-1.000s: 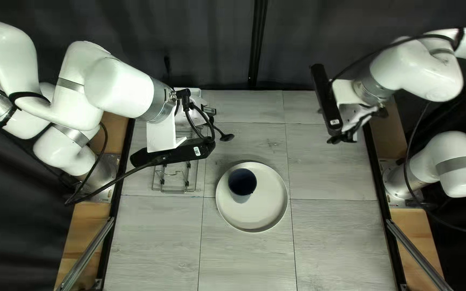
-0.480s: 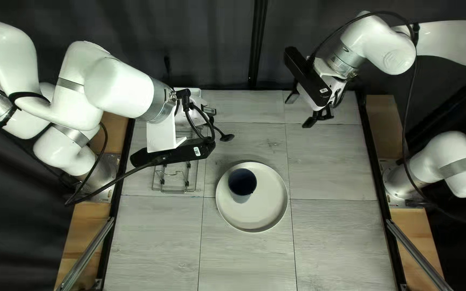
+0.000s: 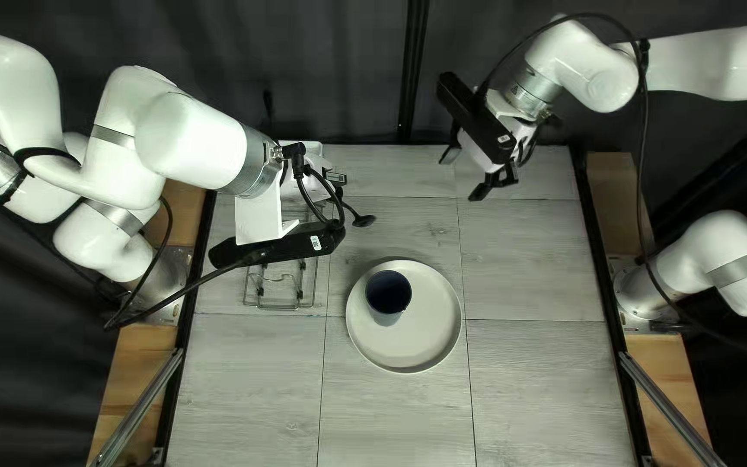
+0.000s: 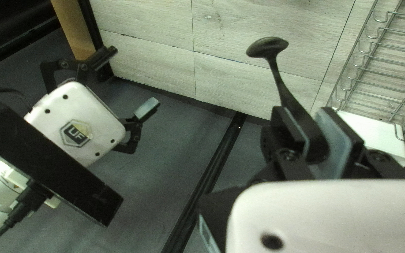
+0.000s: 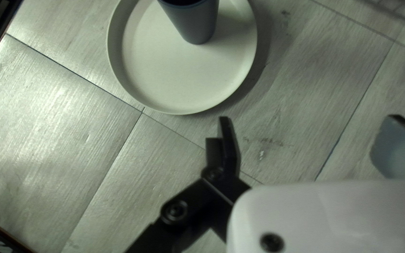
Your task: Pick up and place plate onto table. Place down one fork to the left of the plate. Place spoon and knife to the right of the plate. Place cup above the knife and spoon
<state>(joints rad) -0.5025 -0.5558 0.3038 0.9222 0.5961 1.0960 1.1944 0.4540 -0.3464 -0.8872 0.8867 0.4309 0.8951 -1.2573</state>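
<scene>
While our left claw is clenched on the spoon, the handle is pinched between both fingers and the head points out toward the near right, over the far part of the table. Our right claw is released, its fingers spread wide, and we hold it beyond the plate and to its right. The plate lies on the table, with the cup upright on its far left part. We see the wire rack left of the plate, partly hidden under our left arm.
</scene>
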